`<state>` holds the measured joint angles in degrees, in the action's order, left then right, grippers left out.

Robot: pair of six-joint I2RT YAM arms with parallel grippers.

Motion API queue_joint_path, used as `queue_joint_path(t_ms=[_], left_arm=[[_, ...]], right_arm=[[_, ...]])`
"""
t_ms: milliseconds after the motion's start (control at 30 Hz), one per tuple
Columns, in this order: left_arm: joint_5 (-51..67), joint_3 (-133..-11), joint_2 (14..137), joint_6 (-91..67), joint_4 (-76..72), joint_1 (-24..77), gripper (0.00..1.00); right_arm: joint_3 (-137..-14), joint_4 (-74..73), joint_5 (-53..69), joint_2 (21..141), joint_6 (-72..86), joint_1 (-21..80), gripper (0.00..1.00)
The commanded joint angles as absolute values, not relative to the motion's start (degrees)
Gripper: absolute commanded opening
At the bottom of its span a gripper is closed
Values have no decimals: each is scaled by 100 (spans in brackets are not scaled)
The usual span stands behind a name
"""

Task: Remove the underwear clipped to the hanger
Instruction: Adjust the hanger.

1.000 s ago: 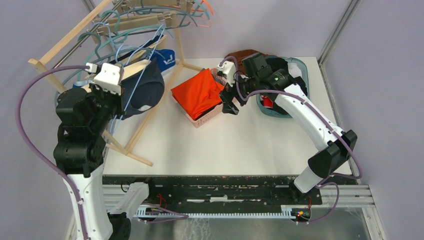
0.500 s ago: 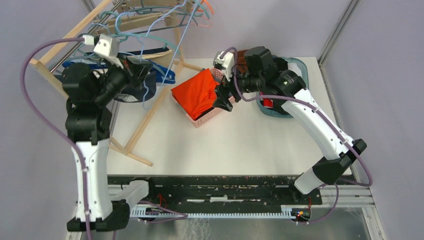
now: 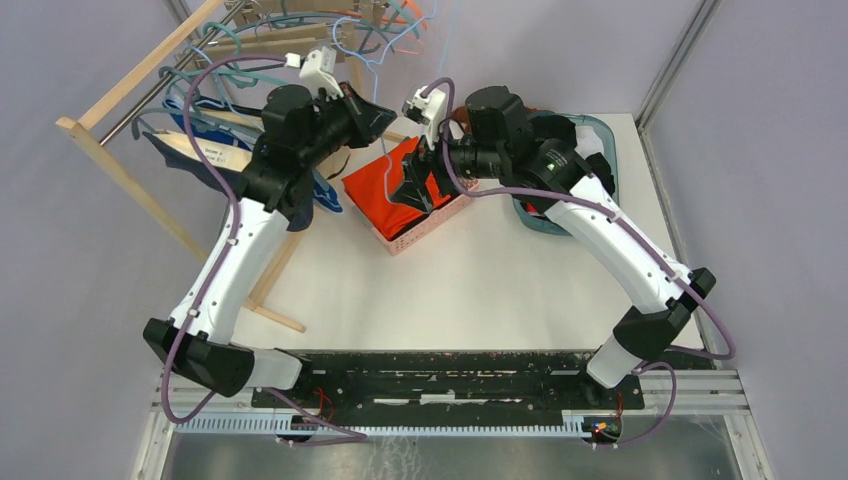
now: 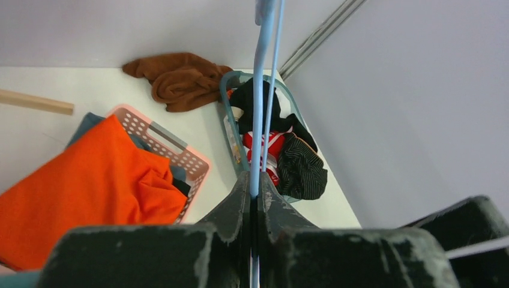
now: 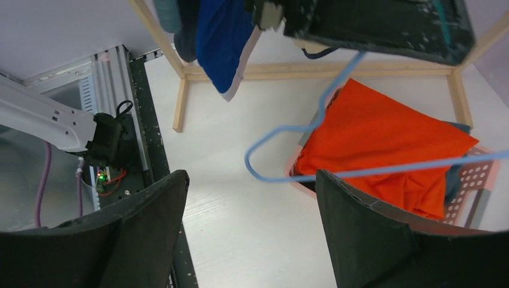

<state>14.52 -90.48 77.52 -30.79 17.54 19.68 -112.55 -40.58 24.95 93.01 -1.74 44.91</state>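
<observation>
The left pincer [image 4: 253, 185] is pressed together on the thin wire of a light blue hanger [image 4: 262, 90], which runs straight out past its tips. Beyond and below those tips lies an orange garment [image 4: 78, 174] in a pink basket [image 4: 180, 150], with a teal basket [image 4: 225, 111] of dark and red clothes beside it and a brown cloth [image 4: 180, 75] farther off. The right pincer [image 5: 249, 180] stands near the left one with its fingers well apart and nothing between them. The hanger's loop hangs just beyond its tips. Farther out, up by the wooden rack [image 5: 312, 71], hangs the underwear [image 5: 222, 36], royal blue with a white edge. What holds it up cannot be made out.
</observation>
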Motion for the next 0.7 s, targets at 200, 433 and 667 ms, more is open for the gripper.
queue_joint_path(t_ms=[200, 433, 667], left_arm=[[215, -9359, 7644, -4014, 1643, 2823, 3], [277, -9249, 7571, -4198, 1648, 2857, 3], [325, -9128, 7541, -4028, 1450, 2894, 3]], right_arm=[[-11139, -3566, 1380, 9413, 538, 4615, 80], [-10872, -3428, 1168, 9269, 595, 4615, 57], [-10834, -3540, 808, 9223, 604, 4614, 30]])
